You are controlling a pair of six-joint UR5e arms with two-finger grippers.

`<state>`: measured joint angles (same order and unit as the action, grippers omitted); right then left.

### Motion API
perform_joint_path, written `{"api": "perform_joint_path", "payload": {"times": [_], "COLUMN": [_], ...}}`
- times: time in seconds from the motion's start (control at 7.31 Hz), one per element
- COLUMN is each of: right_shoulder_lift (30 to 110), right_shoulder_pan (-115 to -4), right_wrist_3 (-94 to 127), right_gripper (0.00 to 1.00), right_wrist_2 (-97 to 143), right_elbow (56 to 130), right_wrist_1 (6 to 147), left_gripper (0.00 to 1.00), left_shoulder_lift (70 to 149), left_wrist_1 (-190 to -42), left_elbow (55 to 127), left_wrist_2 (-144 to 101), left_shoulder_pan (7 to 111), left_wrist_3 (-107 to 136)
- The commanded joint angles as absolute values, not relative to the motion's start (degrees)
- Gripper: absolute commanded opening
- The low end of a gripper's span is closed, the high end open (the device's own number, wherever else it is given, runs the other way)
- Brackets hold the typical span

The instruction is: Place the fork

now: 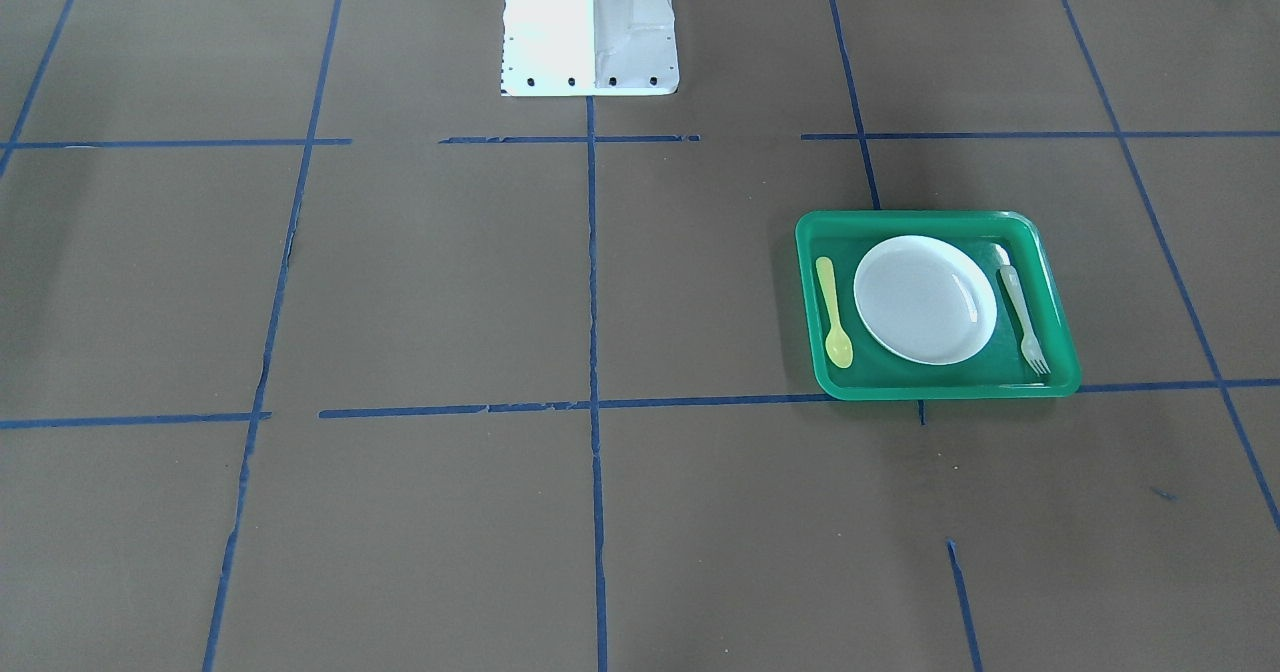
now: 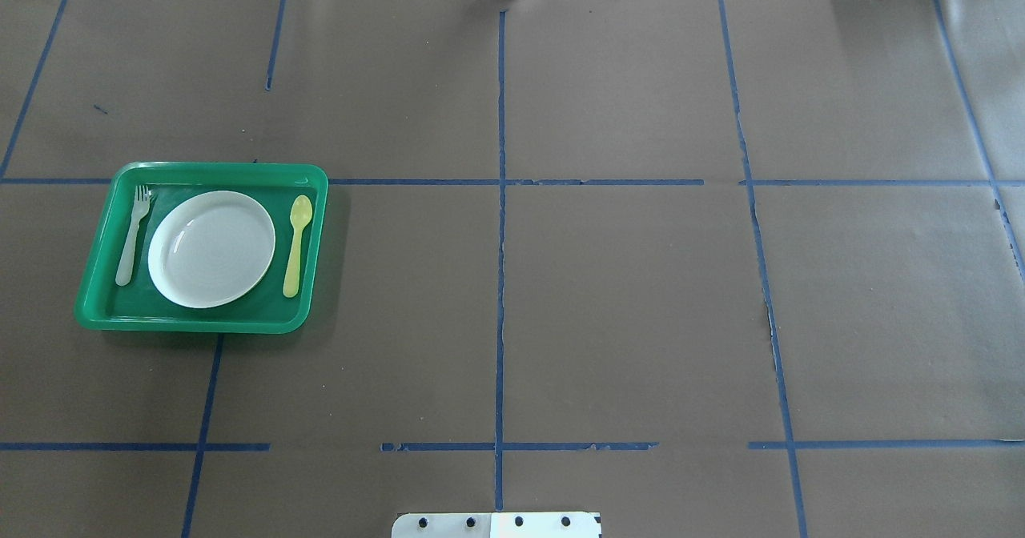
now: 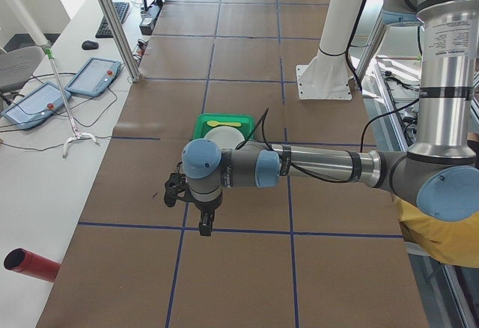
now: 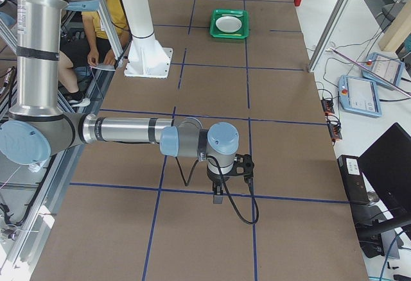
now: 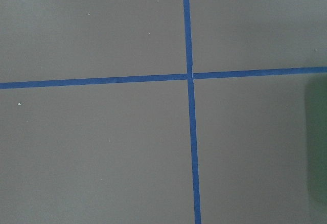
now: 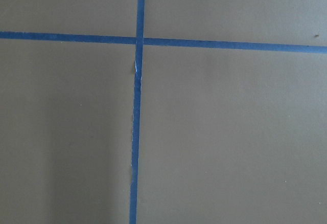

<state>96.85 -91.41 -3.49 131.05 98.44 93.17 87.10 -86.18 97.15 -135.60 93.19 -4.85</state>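
The pale plastic fork (image 1: 1022, 314) lies flat in the green tray (image 1: 930, 218), beside the white plate (image 1: 925, 299), tines towards the operators' side. A yellow spoon (image 1: 833, 312) lies on the plate's other side. From overhead the fork (image 2: 132, 236) is at the tray's (image 2: 216, 167) left, the plate (image 2: 211, 248) in the middle, the spoon (image 2: 296, 235) at the right. My left gripper (image 3: 203, 228) hangs over bare table near the tray (image 3: 224, 120). My right gripper (image 4: 218, 197) hangs far from the tray (image 4: 230, 34). I cannot tell whether either is open or shut.
The white robot base (image 1: 590, 22) stands at the table's robot side. Blue tape lines (image 2: 501, 202) cross the brown table. A red cylinder (image 3: 30, 264) and tablets (image 3: 93, 76) lie on the side desk. A person in yellow (image 4: 114, 5) sits behind the base.
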Motion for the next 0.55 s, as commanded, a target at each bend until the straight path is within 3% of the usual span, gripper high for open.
{"api": "perform_joint_path", "payload": {"times": [0.0, 0.41], "right_shoulder_lift": [96.9, 96.9], "right_shoulder_pan": [-91.5, -91.4], "right_wrist_3": [-3.5, -3.5], "right_gripper": [1.0, 1.0], "right_wrist_2": [131.0, 131.0], "right_elbow": [98.4, 98.4], "right_wrist_1": [93.2, 93.2], "left_gripper": [1.0, 1.0], "left_shoulder_lift": [85.9, 86.3], "left_wrist_1": [-87.5, -86.3], "left_elbow": [96.3, 96.7], "left_wrist_2": [-136.1, -136.0], "left_shoulder_pan": [93.3, 93.9], "left_wrist_3": [-4.3, -4.5]}}
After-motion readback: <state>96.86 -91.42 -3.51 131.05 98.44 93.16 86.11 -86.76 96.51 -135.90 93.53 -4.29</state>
